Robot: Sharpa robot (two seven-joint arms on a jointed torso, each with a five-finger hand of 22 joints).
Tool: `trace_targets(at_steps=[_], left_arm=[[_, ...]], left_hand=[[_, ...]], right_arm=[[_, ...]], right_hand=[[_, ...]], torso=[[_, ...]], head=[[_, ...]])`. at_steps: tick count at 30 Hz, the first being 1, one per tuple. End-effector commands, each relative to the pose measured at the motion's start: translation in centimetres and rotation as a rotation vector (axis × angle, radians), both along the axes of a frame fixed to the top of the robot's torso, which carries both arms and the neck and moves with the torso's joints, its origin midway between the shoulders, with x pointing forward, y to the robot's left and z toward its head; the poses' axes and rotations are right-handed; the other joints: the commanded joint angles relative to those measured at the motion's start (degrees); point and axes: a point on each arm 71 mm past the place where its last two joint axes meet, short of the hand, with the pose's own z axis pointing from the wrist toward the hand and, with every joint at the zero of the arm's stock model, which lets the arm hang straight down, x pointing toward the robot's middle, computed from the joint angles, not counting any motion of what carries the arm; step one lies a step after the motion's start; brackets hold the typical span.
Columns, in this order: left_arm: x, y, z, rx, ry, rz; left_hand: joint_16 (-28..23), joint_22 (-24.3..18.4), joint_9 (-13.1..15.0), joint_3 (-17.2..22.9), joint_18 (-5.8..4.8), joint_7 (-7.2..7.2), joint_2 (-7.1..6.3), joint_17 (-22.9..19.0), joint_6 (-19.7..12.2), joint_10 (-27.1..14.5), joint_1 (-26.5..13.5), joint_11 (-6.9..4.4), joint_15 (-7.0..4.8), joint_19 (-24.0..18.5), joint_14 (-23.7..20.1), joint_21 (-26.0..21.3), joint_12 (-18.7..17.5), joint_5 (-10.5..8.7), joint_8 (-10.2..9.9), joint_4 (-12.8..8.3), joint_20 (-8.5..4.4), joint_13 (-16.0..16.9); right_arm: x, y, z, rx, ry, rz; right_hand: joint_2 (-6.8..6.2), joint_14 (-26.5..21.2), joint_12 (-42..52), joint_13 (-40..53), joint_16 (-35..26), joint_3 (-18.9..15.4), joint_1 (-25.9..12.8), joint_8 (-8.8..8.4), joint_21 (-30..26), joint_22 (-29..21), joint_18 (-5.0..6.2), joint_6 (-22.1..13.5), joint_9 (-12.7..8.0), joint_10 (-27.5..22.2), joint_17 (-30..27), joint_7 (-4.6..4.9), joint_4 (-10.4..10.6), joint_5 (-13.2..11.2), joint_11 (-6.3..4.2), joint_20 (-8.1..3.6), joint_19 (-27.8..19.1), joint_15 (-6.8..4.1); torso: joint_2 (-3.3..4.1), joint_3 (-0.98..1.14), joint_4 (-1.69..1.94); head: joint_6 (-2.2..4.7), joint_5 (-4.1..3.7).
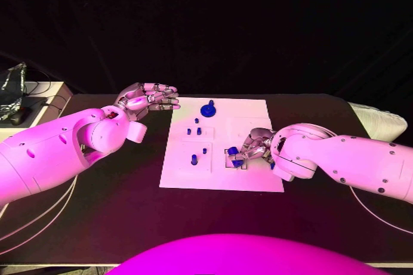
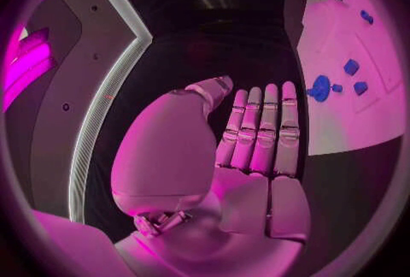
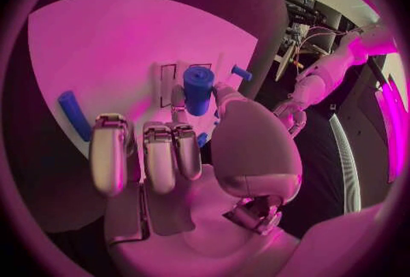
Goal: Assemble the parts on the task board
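Nearest the robot, the right robot hand (image 1: 251,148) rests low over the near right part of the white board (image 1: 222,181), which lies in the middle of the black desk (image 1: 120,191). Its fingers are curled around a short blue peg (image 3: 197,89), which the right wrist view shows standing upright between thumb and fingertips, just over a small outlined square on the board. Whether the peg is already seated or only held above its place cannot be told. Another blue pin (image 3: 74,115) lies loose on the board beside that hand, and a small one (image 3: 242,73) sits a little past the outlined square.

Further out, on the middle of the board, several small blue pieces (image 1: 199,131) stand or lie apart from one another, with one more (image 1: 194,160) on the near left part. At the far edge sits a larger round blue piece (image 1: 207,110).

Beyond the board's far left corner, the left robot hand (image 1: 146,98) hovers off the board, holding nothing; its wrist view shows the fingers straight and side by side, the palm bare.

As a judgement, the work is early to midway: one peg is in hand at its slot, while most pieces are still scattered and unjoined, so the greater share remains.
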Motion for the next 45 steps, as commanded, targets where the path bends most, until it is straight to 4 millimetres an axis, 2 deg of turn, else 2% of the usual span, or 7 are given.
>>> trace_targets(at_steps=[1,10,17,24,33,37,45], left_arm=[[-0.1,-0.2,0.1,-0.014,-0.002,-0.017],[-0.1,-0.2,0.1,-0.014,-0.002,-0.017],[-0.1,-0.1,0.1,-0.013,-0.002,-0.015],[-0.1,-0.1,0.1,-0.012,-0.002,-0.014],[-0.1,-0.1,0.1,-0.011,-0.001,-0.013],[-0.1,-0.1,0.1,-0.011,-0.001,-0.014],[-0.1,0.0,0.1,-0.010,-0.001,-0.012]], left_hand=[[-0.34,-0.05,-0.10,-0.02,0.34,-0.02,0.36,0.07,-0.31,0.02,0.22,0.15,0.32,0.50,0.03,-0.25,-0.17,0.29,-0.38,0.16,0.03,-0.04],[-0.34,-0.05,-0.10,-0.02,0.34,-0.02,0.36,0.07,-0.31,0.02,0.22,0.15,0.32,0.50,0.03,-0.25,-0.17,0.29,-0.38,0.16,0.03,-0.04],[-0.45,-0.16,-0.11,-0.06,0.33,0.02,0.38,0.08,-0.32,-0.02,0.18,0.18,0.35,0.49,-0.04,-0.32,-0.19,0.29,-0.40,0.25,0.05,-0.05],[-0.49,-0.20,-0.12,-0.08,0.33,0.05,0.38,0.09,-0.34,-0.05,0.15,0.20,0.36,0.48,-0.06,-0.35,-0.20,0.29,-0.42,0.28,0.07,-0.05],[-0.53,-0.24,-0.13,-0.10,0.33,0.08,0.36,0.09,-0.38,-0.08,0.14,0.21,0.38,0.47,-0.08,-0.37,-0.21,0.28,-0.45,0.31,0.08,-0.06],[-0.53,-0.24,-0.13,-0.10,0.33,0.08,0.36,0.09,-0.38,-0.08,0.14,0.21,0.38,0.47,-0.08,-0.37,-0.21,0.28,-0.45,0.31,0.08,-0.06],[-0.53,-0.24,-0.13,-0.10,0.33,0.08,0.36,0.09,-0.38,-0.08,0.14,0.21,0.38,0.47,-0.08,-0.37,-0.21,0.28,-0.45,0.31,0.08,-0.06]], right_arm=[[-0.2,0.2,-0.2,-0.015,0.011,0.028],[0.1,0.4,-0.4,-0.008,-0.006,0.009],[0.1,0.4,-0.4,-0.003,-0.028,0.000],[-0.2,0.5,-0.4,0.000,-0.031,0.007],[-0.9,0.1,-0.2,0.007,-0.041,0.021],[-1.2,-0.6,0.0,0.010,-0.070,0.016],[-1.6,-1.7,0.5,0.035,-0.108,0.008]], right_hand=[[0.16,5.70,-0.19,14.36,0.10,-0.44,-0.63,-0.05,-0.17,12.33,-0.77,0.02,-0.02,5.39,14.29,0.41,-0.05,-0.33,-0.32,-0.13,4.03,-0.20],[0.11,5.67,-0.42,14.17,0.06,-0.92,-1.42,-0.17,-0.18,12.35,-0.77,-0.12,0.07,5.23,14.16,0.46,0.01,-1.00,-0.27,-0.11,4.02,-0.17],[0.59,5.60,-1.34,13.45,-0.05,-5.79,-5.06,-0.59,-0.77,12.32,-0.68,-0.66,0.75,4.62,13.86,0.70,0.17,-9.62,-0.04,0.09,3.91,0.03],[2.00,5.61,-1.78,13.16,-0.06,-12.36,-7.45,-0.94,-0.98,12.36,-0.66,-1.00,1.24,4.36,13.88,0.84,0.22,-13.14,0.11,0.21,3.90,0.15],[2.10,5.62,-1.79,13.17,-0.03,-13.87,-8.15,-0.96,-1.00,12.38,-0.66,-0.97,1.40,4.36,13.96,0.82,0.24,-13.36,0.08,0.20,3.91,0.14],[4.38,5.67,-1.55,13.39,0.03,-13.87,-3.95,-0.73,-0.39,12.58,-0.77,-0.44,1.77,4.55,14.15,0.64,-0.01,-13.08,-0.09,0.13,4.07,0.02],[5.10,5.73,-0.99,13.86,0.13,-14.39,4.22,0.01,0.35,12.80,-0.91,0.49,2.44,4.95,14.44,0.14,-0.26,-12.15,-0.53,-0.20,4.26,-0.36]], torso=[[0.03,0.02,0.00],[0.10,0.06,0.09],[0.05,-0.01,0.01],[-0.01,0.03,-0.03],[0.00,0.05,0.00],[0.00,0.04,-0.02],[-0.01,0.11,-0.10]], head=[[0.01,0.01],[0.01,0.13],[0.01,0.23],[0.01,0.23],[0.01,0.32],[0.01,0.47],[0.01,0.52]])
